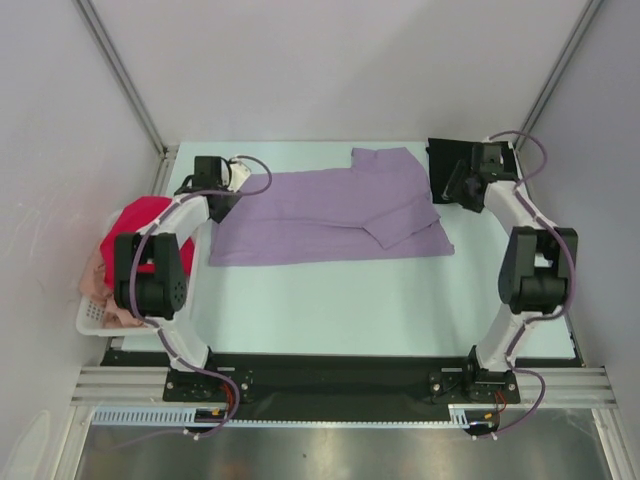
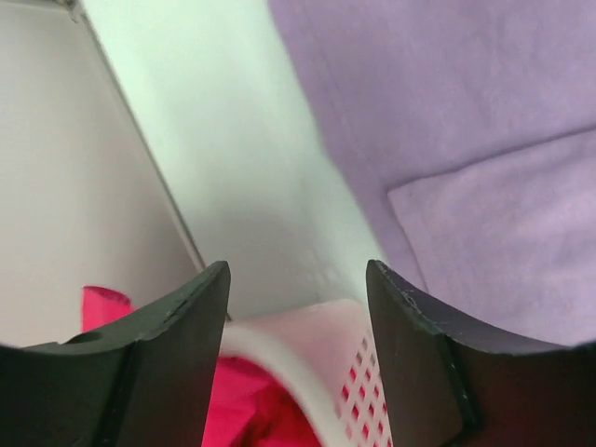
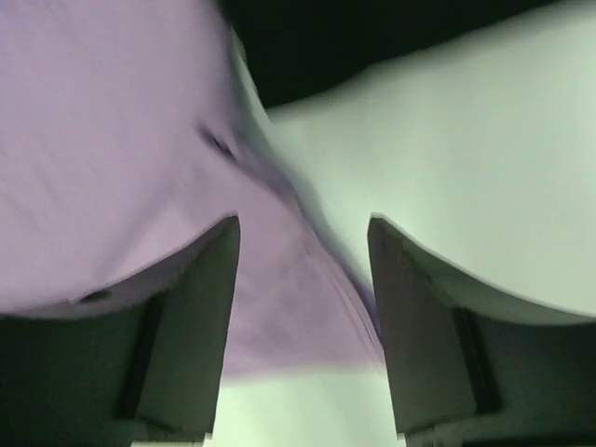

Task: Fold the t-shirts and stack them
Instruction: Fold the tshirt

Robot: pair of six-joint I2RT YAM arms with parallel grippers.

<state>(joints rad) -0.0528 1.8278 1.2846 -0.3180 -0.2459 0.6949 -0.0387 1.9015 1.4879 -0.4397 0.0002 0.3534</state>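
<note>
A lavender t-shirt [image 1: 330, 215] lies spread flat across the back middle of the table, one sleeve folded over its right part. My left gripper [image 1: 222, 207] hangs over its left edge. In the left wrist view that gripper [image 2: 298, 270] is open and holds nothing, with the lavender cloth [image 2: 484, 140] off to its right. My right gripper [image 1: 455, 188] is at the shirt's right edge, open [image 3: 303, 223] above a lavender corner [image 3: 112, 140]. A black folded t-shirt [image 1: 445, 158] sits at the back right [image 3: 372, 37]. A magenta-red t-shirt [image 1: 140, 215] and a pale peach-pink one [image 1: 100, 270] lie in the basket.
The white plastic basket [image 1: 92, 318] stands at the left table edge beside the left arm; its rim [image 2: 326, 340] shows between the left fingers, with magenta cloth [image 2: 242, 400] inside. White walls close in the left, right and back of the table.
</note>
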